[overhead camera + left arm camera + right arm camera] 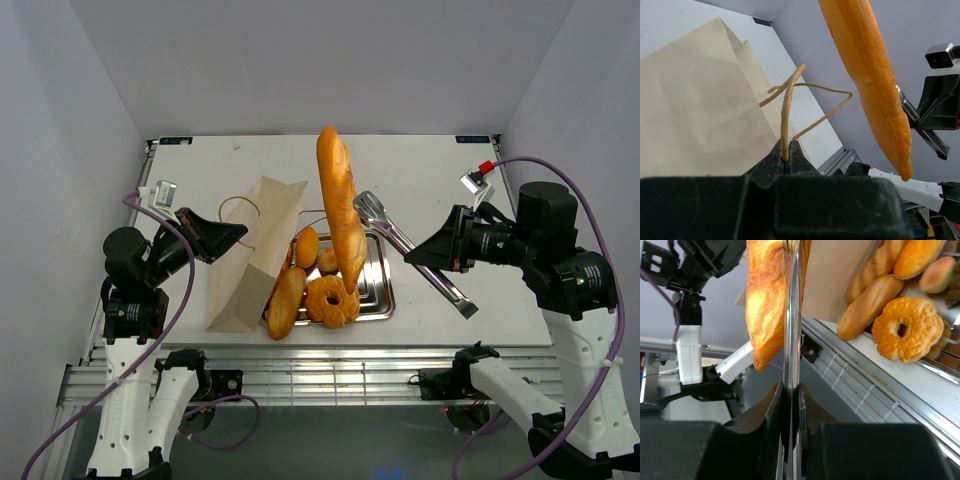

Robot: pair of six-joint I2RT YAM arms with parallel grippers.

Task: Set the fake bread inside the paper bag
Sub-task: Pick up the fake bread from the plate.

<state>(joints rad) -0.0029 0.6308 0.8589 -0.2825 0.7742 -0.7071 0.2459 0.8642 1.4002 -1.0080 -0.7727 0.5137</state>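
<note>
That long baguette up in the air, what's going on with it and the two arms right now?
The right gripper is clamped on a pair of metal tongs, and the tongs pinch the long baguette, holding it up above the steel tray. The left gripper is shut on a cord handle of the paper bag, which sits just left of the tray. The baguette is not in the bag yet. A ring doughnut and a few rolls wait on the tray.
</note>
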